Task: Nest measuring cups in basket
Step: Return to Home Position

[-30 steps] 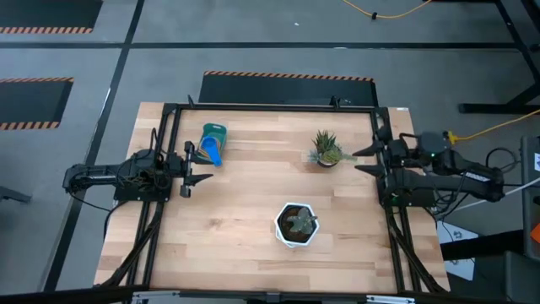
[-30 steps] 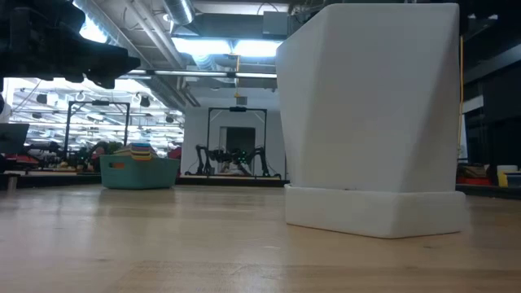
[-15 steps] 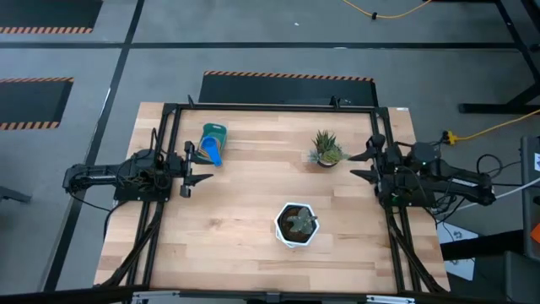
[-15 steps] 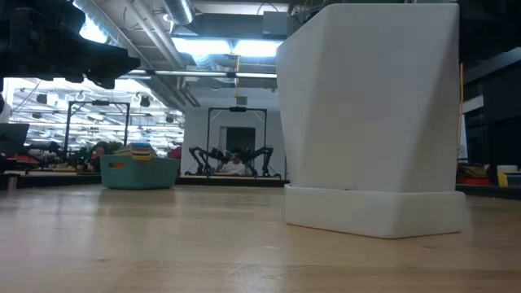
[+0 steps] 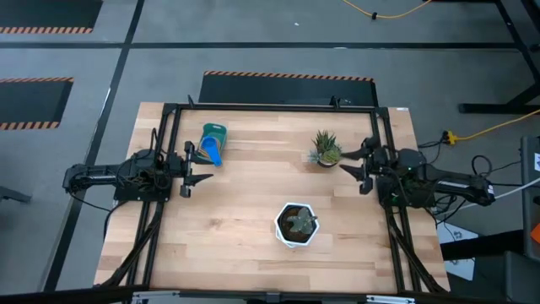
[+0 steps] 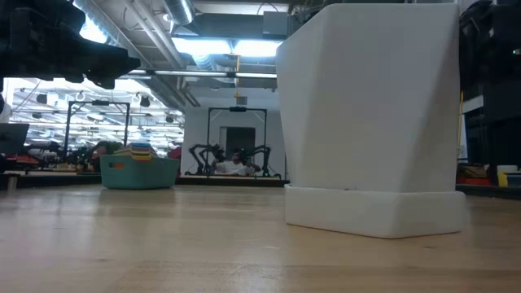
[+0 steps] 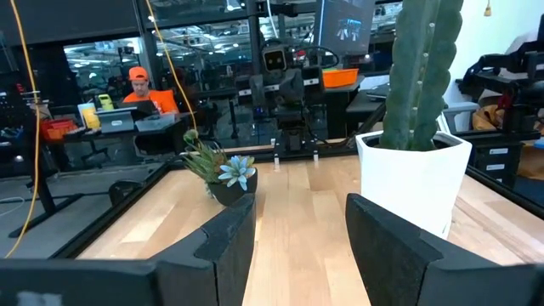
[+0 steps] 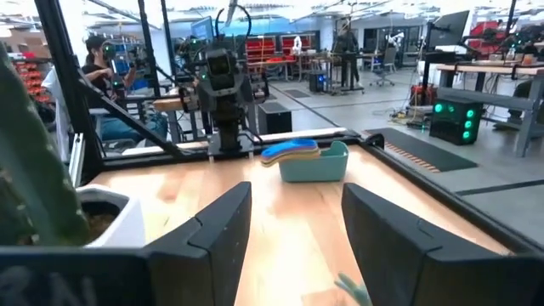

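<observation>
The basket [image 5: 216, 131] is seen on the table [image 5: 245, 211] near its far-left corner. The measuring cups [image 5: 212, 154] are stacked in it, one inside another, with a blue one uppermost. The stack is shown standing above the rim and reaching out over it toward the table's near edge. In the low view, orange, yellow and blue layers can be made out above the basket's wall. The left gripper [image 5: 196, 166] is held at the table's left edge, about halfway along it and just to the near side of the basket. Its fingers are about half open and nothing is gripped between them, and the cups are not touched by it. The right gripper [image 5: 353, 165] is held over the table just inside its right edge, level with the left one. Its fingers are likewise about half open, with nothing held. A small potted plant [image 5: 325, 150] with spiky leaves is placed just beside the right gripper, on the side toward the far edge. A white pot [image 5: 296, 225] with a green plant in it is set by the middle of the near edge, well apart from the basket. In the left wrist view, a person [image 7: 143, 92] is seen seated at a desk in the room beyond the table.
</observation>
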`<state>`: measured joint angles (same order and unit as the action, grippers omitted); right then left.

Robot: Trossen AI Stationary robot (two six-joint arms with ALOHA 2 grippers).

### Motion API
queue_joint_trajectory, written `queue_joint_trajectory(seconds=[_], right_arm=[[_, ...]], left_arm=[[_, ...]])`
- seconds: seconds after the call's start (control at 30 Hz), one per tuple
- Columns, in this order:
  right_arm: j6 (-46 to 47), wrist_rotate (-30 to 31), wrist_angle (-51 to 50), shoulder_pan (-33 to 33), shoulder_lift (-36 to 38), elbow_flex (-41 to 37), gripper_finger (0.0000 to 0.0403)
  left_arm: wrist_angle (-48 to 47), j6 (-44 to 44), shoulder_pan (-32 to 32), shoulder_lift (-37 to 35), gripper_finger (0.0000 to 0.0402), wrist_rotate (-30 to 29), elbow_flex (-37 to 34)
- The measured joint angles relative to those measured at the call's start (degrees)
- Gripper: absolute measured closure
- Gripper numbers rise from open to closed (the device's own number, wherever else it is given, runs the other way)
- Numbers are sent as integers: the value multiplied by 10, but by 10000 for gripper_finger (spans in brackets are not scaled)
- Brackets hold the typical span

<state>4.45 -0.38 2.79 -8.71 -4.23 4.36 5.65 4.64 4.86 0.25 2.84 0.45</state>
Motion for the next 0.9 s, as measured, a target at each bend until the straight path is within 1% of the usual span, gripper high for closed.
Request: queue_joint_trajectory(seconds=[0.3, 0.5, 0.73, 0.9], right_arm=[[1, -1, 7, 0, 0, -39, 212], [15, -2, -8, 0, 0, -40, 212], [10, -2, -13, 0, 0, -40, 212], [13, -2, -13, 0, 0, -40, 212]], left_arm=[[0, 0, 0, 0, 225, 0, 0], [-3, 0, 0, 0, 225, -4, 0], [-43, 0, 0, 1, 225, -6, 0], [-46, 0, 0, 5, 225, -13, 0]])
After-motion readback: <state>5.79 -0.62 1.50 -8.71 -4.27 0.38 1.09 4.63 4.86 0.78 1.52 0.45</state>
